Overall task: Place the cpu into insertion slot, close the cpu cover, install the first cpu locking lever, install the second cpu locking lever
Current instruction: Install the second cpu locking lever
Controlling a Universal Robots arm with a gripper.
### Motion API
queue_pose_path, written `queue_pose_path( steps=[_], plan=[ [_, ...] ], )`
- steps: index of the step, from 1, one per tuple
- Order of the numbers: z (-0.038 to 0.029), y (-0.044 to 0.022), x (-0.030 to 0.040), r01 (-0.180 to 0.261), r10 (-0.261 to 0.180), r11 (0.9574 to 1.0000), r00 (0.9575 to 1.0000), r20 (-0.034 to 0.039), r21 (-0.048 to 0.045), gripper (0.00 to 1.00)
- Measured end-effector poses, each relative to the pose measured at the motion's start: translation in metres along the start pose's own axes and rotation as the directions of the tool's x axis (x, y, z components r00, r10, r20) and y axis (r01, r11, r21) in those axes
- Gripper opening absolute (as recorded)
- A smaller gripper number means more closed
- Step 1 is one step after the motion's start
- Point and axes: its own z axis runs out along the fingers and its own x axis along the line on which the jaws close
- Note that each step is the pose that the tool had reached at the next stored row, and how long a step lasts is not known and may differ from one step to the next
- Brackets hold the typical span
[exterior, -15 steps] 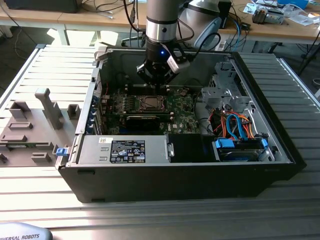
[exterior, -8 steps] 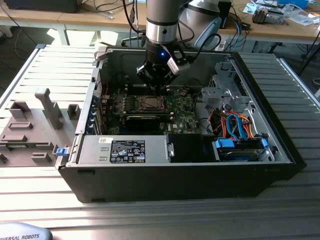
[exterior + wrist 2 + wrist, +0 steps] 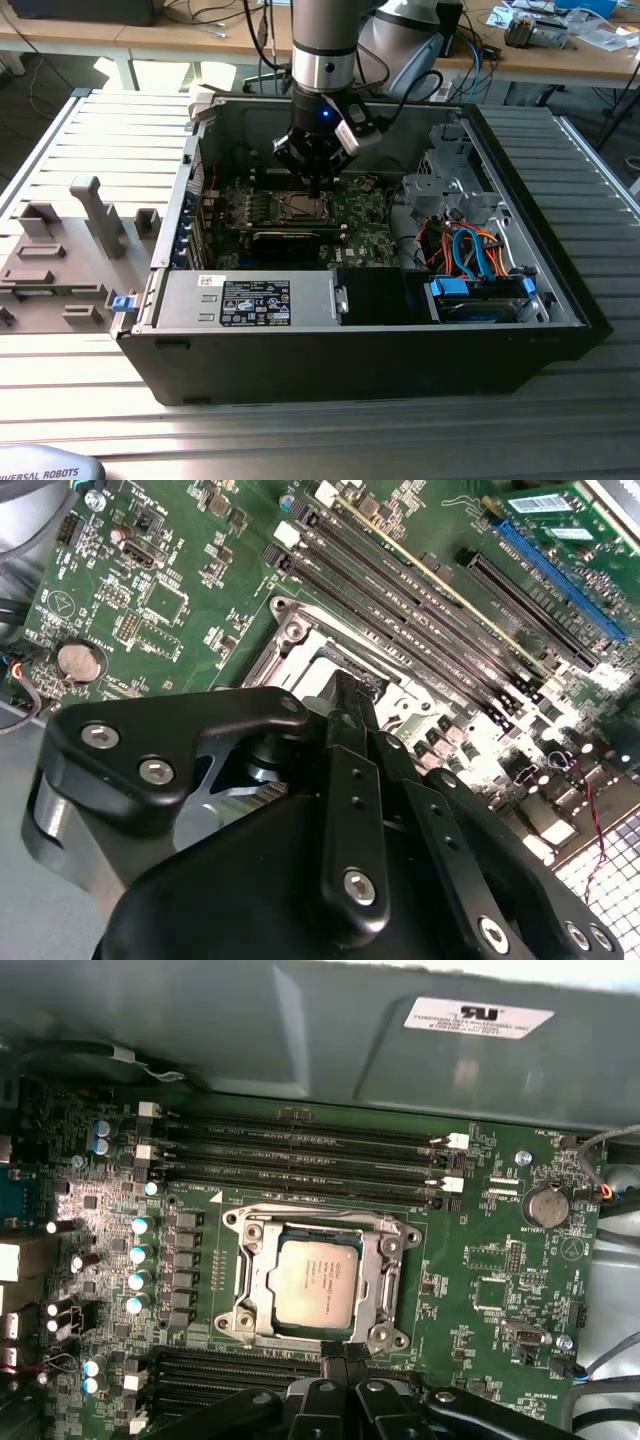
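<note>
Robot arm's black gripper poised over the processor socket inside an open black computer case.

In the first wrist view, the small square silver-grey cpu sits in the socket, framed by the thin silver metal cpu cover, which seems to lie flat. The gripper's fingers appear pressed together, grasping nothing, just beside the socket's edge. Long black memory slots and a round silver coin battery lie nearby on the green motherboard.
</note>
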Motion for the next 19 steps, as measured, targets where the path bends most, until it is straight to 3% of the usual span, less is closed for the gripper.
queue_pose_path(
  steps=[5,7,11,14,18,19],
  plan=[
    [0.0006,-0.0033,0.0003,0.000,0.000,1.0000,1.0000,0.0001,-0.0007,0.11],
    [0.0011,-0.0049,0.0005,0.000,0.000,1.0000,1.0000,0.0006,-0.0068,0.11],
    [0.0019,-0.0082,0.0008,0.000,0.000,0.9989,1.0000,0.0047,-0.0471,0.11],
    [0.0023,-0.0101,0.0010,0.000,0.001,0.9961,1.0000,0.0088,-0.0885,0.11],
    [0.0024,-0.0109,0.0011,0.001,0.002,0.9868,0.9999,0.0161,-0.1618,0.11],
    [0.0024,-0.0113,0.0011,0.001,0.002,0.9821,0.9998,0.0187,-0.1884,0.11]
  ],
)
